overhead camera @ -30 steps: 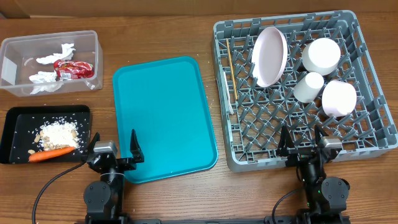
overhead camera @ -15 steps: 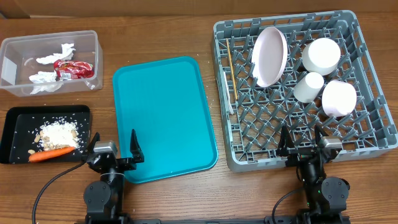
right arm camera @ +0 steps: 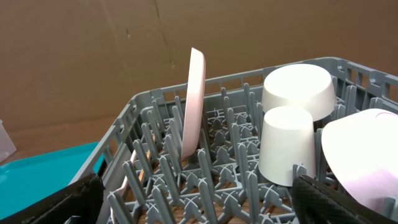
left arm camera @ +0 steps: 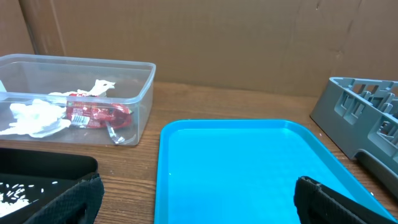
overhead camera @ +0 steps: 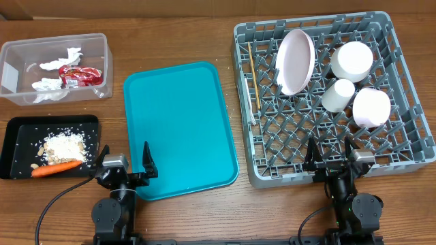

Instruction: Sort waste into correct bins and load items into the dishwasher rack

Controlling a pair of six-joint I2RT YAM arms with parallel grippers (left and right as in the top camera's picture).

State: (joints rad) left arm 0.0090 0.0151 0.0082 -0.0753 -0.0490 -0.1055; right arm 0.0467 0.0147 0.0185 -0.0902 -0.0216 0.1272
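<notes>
The grey dishwasher rack [overhead camera: 402, 153] holds the white plate [overhead camera: 296, 61] on edge, two bowls [overhead camera: 351, 60] [overhead camera: 371, 107], the cup [overhead camera: 338, 94], the wooden stick [overhead camera: 253, 71] and the white fork [overhead camera: 248, 102]. The clear tub [overhead camera: 95, 42] holds white napkins [overhead camera: 60, 60] and the red-and-silver wrapper [overhead camera: 80, 74]. The black tray [overhead camera: 13, 146] holds rice scraps [overhead camera: 65, 145] and the carrot [overhead camera: 56, 167]. My left gripper [overhead camera: 126, 162] is open and empty at the teal tray's front edge. My right gripper [overhead camera: 330, 153] is open and empty at the rack's front wall.
The large teal serving tray [overhead camera: 178, 126] lies bare between the bins and the rack; it also shows in the left wrist view [left arm camera: 249, 168]. A few crumbs lie on the wooden table near the tray's right edge. Brown cardboard stands behind the table.
</notes>
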